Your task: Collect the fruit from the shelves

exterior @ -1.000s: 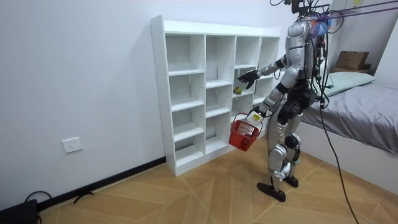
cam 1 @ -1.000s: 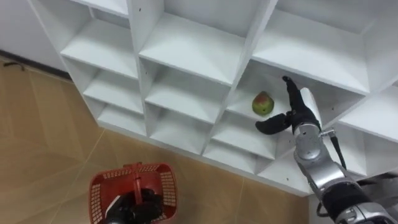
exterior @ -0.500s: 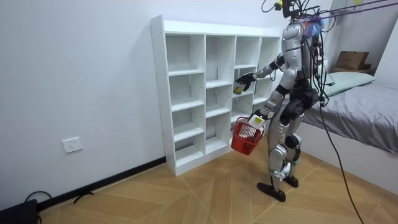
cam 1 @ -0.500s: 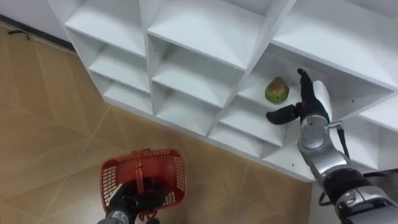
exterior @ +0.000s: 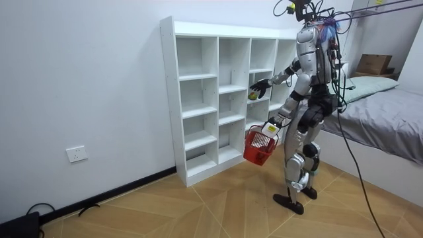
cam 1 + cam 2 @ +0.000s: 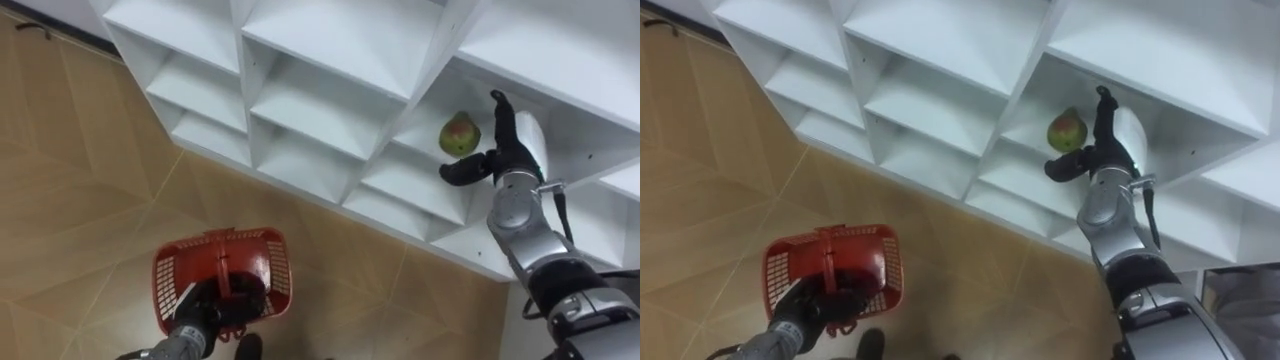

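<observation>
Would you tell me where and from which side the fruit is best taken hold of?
Probably around its round middle, from the open front of the closet: the fruit stands with its narrower end up, and compartment walls close off the other sides. The open right hand is beside it; the left hand holds the basket.
</observation>
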Tool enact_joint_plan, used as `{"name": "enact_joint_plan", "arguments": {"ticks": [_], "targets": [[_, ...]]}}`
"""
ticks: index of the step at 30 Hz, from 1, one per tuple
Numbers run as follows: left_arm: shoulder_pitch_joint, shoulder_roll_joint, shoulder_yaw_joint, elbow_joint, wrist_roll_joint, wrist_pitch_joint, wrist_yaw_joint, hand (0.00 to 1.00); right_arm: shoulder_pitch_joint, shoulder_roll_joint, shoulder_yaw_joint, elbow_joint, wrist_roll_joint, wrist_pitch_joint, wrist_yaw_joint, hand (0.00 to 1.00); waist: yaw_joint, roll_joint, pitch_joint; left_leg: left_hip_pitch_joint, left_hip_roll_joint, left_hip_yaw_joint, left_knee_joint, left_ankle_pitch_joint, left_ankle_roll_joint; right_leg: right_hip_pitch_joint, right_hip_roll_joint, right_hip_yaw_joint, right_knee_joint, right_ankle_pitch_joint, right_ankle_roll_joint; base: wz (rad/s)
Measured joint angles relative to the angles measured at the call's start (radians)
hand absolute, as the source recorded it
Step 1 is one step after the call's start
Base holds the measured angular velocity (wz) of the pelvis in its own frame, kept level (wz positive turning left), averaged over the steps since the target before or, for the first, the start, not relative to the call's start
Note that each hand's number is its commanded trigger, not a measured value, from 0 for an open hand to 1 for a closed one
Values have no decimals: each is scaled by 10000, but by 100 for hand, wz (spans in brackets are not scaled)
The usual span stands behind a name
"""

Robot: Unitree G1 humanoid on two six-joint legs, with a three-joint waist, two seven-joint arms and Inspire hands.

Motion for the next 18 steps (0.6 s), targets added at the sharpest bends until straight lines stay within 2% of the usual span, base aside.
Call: {"name": "enact_joint_plan", "arguments": {"ticks": [18], "targets": [[-8,-13,-69,368,-4,-65,3,100,-163,-51,-3,147,-475,1,-166,0,55,-26,18,-386,7,-66,203,-2,5,-338,-9,-95,185,2,-4,0]]}}
